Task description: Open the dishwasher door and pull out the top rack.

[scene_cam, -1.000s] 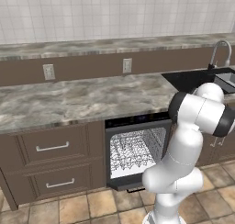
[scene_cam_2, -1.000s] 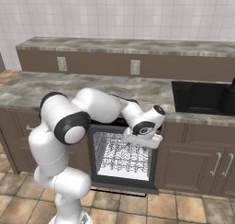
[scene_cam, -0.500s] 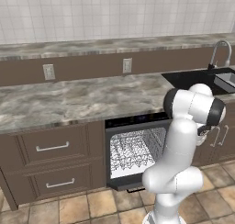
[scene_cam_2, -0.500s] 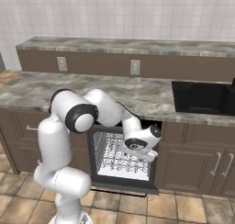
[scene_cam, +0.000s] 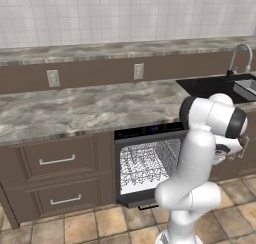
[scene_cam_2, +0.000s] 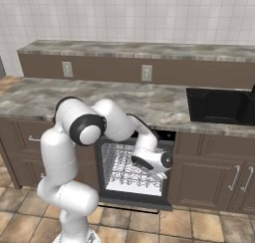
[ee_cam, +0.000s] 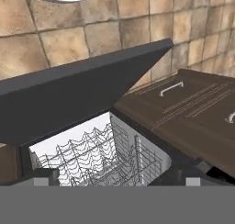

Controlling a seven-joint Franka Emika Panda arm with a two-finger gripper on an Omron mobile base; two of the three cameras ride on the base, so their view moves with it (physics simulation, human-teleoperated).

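Note:
The dishwasher door [scene_cam_2: 134, 201] hangs folded down near the floor, showing as a dark strip below the opening [scene_cam: 137, 200]. In the hand view it is a broad dark panel [ee_cam: 78, 99] across the middle. The top rack [scene_cam_2: 124, 168], a pale wire basket with thin tines, sits inside the tub [scene_cam: 145, 168] [ee_cam: 92, 159]. My gripper [scene_cam_2: 152, 168] hovers in front of the right half of the opening, facing the rack. It is open [ee_cam: 120, 175], with nothing between its fingers.
Brown drawers with silver handles [scene_cam: 57, 160] flank the dishwasher on the left, and cabinet doors [scene_cam_2: 219, 180] on the right. A marble counter [scene_cam: 90, 108] runs above, with a black sink [scene_cam_2: 219, 105] and faucet [scene_cam: 240, 58]. Tiled floor [scene_cam_2: 199, 227] lies below.
My hand has dropped from the top edge of the dishwasher opening to mid-height in front of the rack. The door stays down and the rack has not moved.

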